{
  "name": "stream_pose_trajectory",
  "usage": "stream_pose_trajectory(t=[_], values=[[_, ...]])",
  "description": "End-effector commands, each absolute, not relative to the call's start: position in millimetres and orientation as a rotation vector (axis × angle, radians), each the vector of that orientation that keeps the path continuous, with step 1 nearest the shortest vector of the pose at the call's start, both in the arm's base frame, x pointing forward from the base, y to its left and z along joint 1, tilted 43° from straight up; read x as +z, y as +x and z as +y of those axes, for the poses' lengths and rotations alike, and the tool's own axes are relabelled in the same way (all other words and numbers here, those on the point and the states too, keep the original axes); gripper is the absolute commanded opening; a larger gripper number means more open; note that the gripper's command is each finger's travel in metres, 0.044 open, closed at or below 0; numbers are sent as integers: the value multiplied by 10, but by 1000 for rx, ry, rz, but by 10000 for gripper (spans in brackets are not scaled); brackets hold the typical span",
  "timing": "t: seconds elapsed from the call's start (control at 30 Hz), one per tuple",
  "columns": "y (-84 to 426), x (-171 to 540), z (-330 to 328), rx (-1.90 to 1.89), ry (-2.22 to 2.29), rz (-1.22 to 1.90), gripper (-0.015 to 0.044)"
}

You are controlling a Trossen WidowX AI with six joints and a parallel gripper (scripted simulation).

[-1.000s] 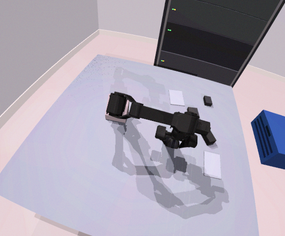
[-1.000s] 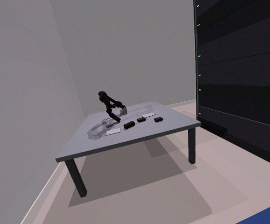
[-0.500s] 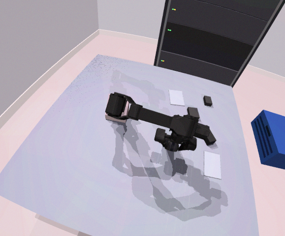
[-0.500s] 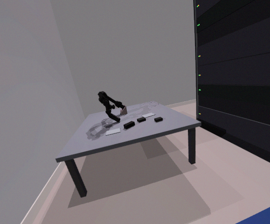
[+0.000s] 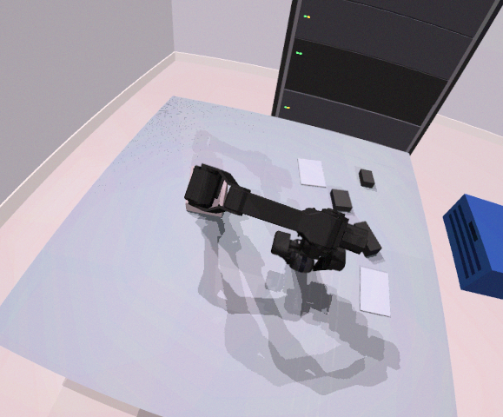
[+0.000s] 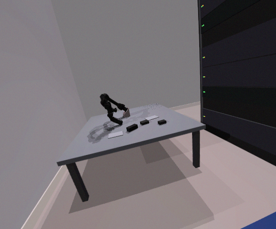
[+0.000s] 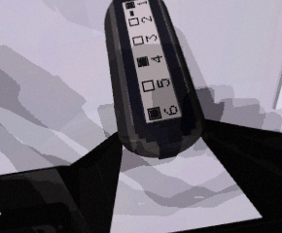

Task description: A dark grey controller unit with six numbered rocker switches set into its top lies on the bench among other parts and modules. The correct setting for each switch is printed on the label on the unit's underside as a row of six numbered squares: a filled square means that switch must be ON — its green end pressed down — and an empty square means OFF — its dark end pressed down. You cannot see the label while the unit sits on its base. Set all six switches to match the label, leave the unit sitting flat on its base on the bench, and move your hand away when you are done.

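Note:
The dark controller unit is held off the bench with its long body tilted. Its underside faces the wrist camera. The label shows square 1 filled, 2 empty, 3 empty, 4 filled, 5 empty and 6 filled; square 1 is at the top edge of the wrist view. My gripper is shut on the unit, with one finger on each side near the end by number 6. The rocker switches face away and are hidden, so their positions cannot be told.
Three dark modules and two white plates lie on the bench. One module is partly behind the arm in the top view. A server rack and a blue cabinet stand beyond the bench.

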State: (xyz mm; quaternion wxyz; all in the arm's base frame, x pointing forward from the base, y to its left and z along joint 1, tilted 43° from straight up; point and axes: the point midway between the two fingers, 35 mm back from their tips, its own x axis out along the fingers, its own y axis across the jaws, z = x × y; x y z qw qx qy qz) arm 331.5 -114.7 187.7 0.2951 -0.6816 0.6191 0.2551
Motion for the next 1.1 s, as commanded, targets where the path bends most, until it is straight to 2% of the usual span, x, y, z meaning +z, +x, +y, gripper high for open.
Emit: stream_pose_trajectory(t=[0.0,1.07], values=[[3304,1835,-1157,703,-1810,1641,337],[3323,1788,-1407,702,-1811,1642,336]])
